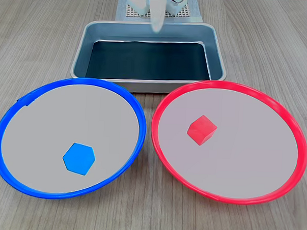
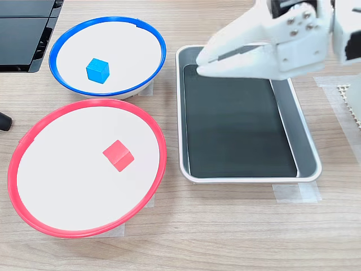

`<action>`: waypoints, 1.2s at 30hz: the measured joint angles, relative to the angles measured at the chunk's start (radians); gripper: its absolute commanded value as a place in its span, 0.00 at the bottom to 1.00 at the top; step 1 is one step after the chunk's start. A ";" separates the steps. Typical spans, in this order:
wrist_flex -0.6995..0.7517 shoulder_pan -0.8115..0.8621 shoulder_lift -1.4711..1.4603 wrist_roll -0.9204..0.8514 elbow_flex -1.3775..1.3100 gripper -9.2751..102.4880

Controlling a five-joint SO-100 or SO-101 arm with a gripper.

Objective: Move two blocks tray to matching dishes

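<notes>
While the white end effector (image 2: 204,61) hangs over the grey tray (image 2: 304,141), fingers nearly closed on nothing, blue cube (image 1: 79,158) in blue-rimmed dish (image 1: 21,101), red cube (image 1: 202,129) in red-rimmed dish (image 1: 286,118)

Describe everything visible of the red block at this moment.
The red block is a small plain cube, bright red and matte, like plastic or foam, with sharp edges and no markings. It sits flat on the pale face of the red-rimmed dish, a little off the centre, turned so a corner faces the camera in both fixed views. Only the dish touches it. The gripper is apart from it, over the tray.
</notes>
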 measured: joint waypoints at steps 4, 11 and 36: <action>0.264 0.005 0.198 -0.003 0.009 0.08; 0.600 0.020 0.333 -0.043 0.012 0.08; 0.617 0.020 0.333 -0.046 0.012 0.08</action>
